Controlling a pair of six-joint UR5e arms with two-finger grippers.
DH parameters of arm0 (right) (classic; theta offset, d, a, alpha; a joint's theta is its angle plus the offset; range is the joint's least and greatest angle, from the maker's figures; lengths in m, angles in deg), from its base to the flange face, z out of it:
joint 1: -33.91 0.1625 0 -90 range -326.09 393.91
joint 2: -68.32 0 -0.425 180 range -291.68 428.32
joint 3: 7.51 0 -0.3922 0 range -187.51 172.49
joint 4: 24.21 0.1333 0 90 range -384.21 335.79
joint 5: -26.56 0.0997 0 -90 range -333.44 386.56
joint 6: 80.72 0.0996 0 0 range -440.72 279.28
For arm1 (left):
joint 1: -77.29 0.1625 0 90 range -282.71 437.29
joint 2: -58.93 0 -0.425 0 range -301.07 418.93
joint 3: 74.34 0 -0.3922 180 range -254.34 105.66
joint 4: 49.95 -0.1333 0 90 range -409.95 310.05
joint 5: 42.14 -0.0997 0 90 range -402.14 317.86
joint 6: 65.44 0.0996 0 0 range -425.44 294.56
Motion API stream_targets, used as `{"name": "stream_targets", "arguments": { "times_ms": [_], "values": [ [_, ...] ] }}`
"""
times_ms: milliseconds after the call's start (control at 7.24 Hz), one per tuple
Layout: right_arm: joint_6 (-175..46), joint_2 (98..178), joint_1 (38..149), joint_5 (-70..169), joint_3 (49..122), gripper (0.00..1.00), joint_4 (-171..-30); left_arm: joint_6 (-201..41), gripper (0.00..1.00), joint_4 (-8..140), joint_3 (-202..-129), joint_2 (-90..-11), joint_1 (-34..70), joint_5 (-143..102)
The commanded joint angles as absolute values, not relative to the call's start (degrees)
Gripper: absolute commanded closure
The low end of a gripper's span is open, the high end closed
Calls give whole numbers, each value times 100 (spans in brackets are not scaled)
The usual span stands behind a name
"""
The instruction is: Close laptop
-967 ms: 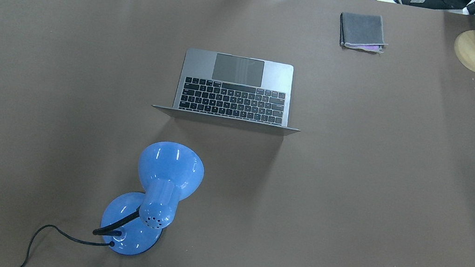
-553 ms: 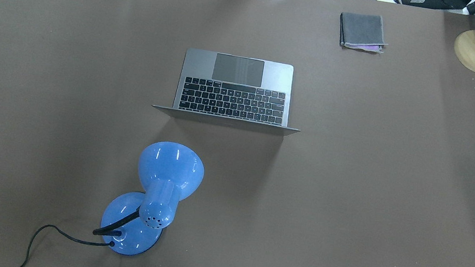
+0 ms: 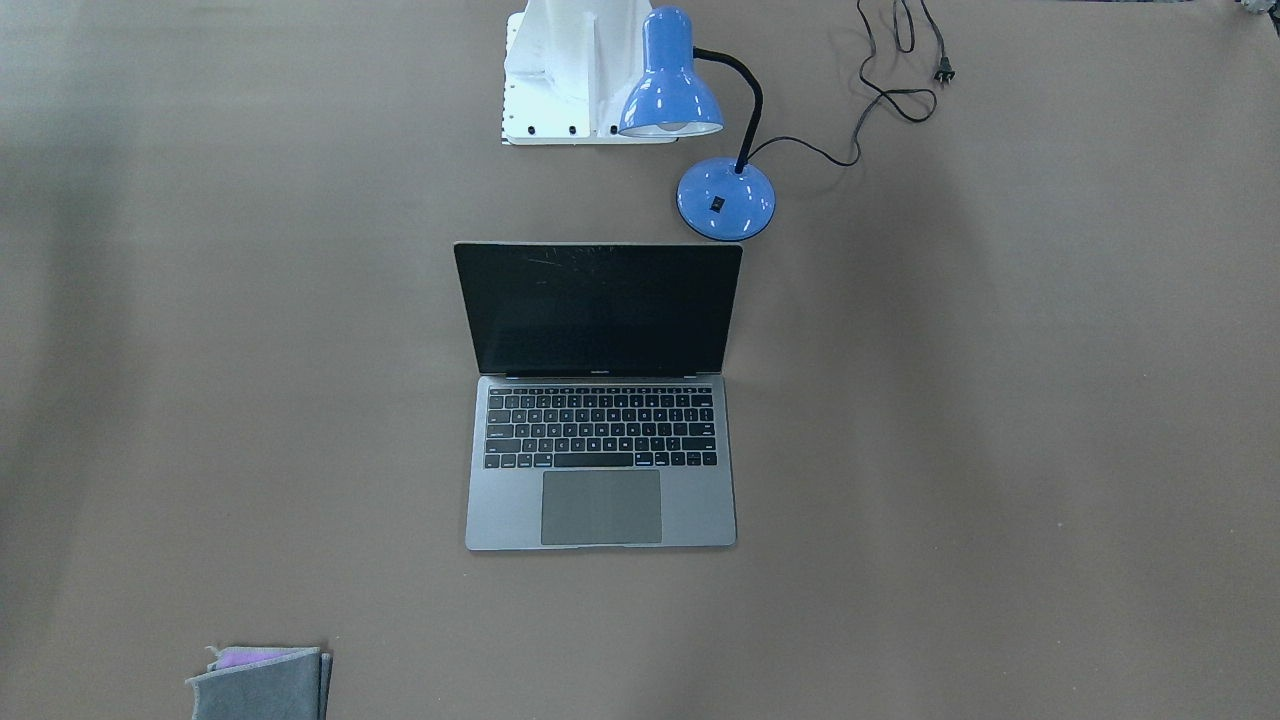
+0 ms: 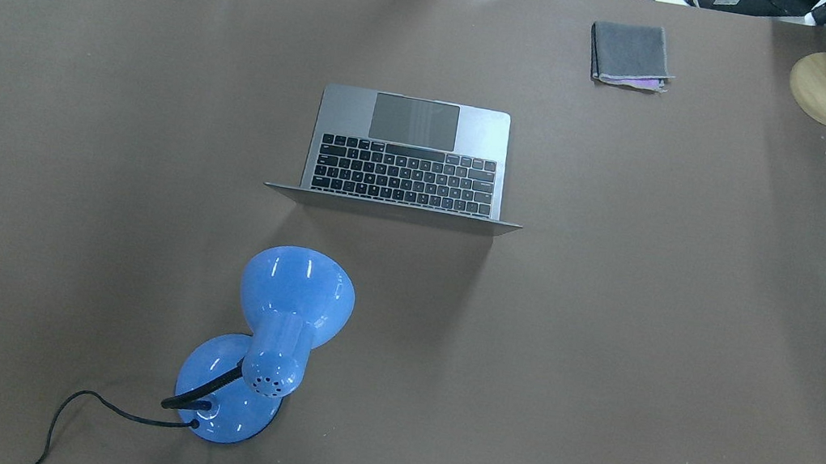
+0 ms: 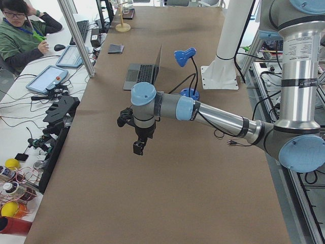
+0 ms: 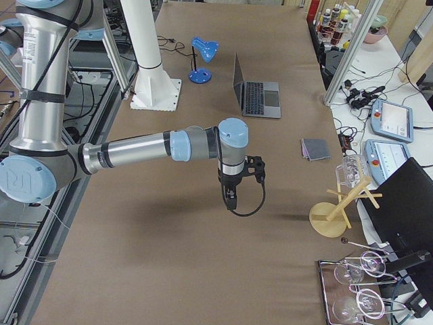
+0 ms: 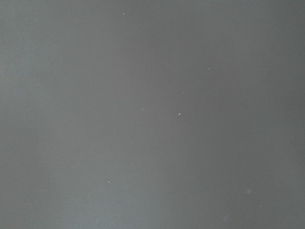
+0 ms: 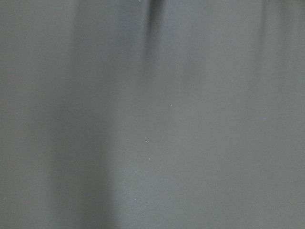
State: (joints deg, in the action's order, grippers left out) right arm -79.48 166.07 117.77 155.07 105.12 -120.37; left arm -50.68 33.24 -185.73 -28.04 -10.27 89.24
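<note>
Zero change on the table [image 4: 650, 341] over the last second; the laptop [image 3: 600, 400] sits mid-table, lid upright, untouched; left end effector [image 5: 138, 148] and right end effector [image 6: 231, 200] hang well apart from it, finger spacing impossible to tell; closing looks unstarted.

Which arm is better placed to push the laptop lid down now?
Probably the right. The left claw and right claw both hang far from the laptop, but the blue lamp stands near the lid on the robot's left.

left gripper [image 5: 137, 148], right gripper [image 6: 231, 200], fingers too small to tell
</note>
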Motion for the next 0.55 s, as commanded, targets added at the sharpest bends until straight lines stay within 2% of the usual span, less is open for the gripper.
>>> {"name": "stream_targets", "arguments": {
  "times_ms": [0, 138, 415],
  "values": [
    [-7931, 16570, 11810, 15541, 10727, 0, -12010, -5155, 1, 5032, -18038, -3052, -1033, 8925],
    [-7983, 16606, 11871, 15550, 10823, 0, -11975, -5321, 1, 5269, -17764, -3054, -1025, 8951],
    [-7975, 16615, 11872, 15567, 10754, 0, -11817, -5340, 1, 5280, -17770, -3028, -1033, 9571]
  ]
}}
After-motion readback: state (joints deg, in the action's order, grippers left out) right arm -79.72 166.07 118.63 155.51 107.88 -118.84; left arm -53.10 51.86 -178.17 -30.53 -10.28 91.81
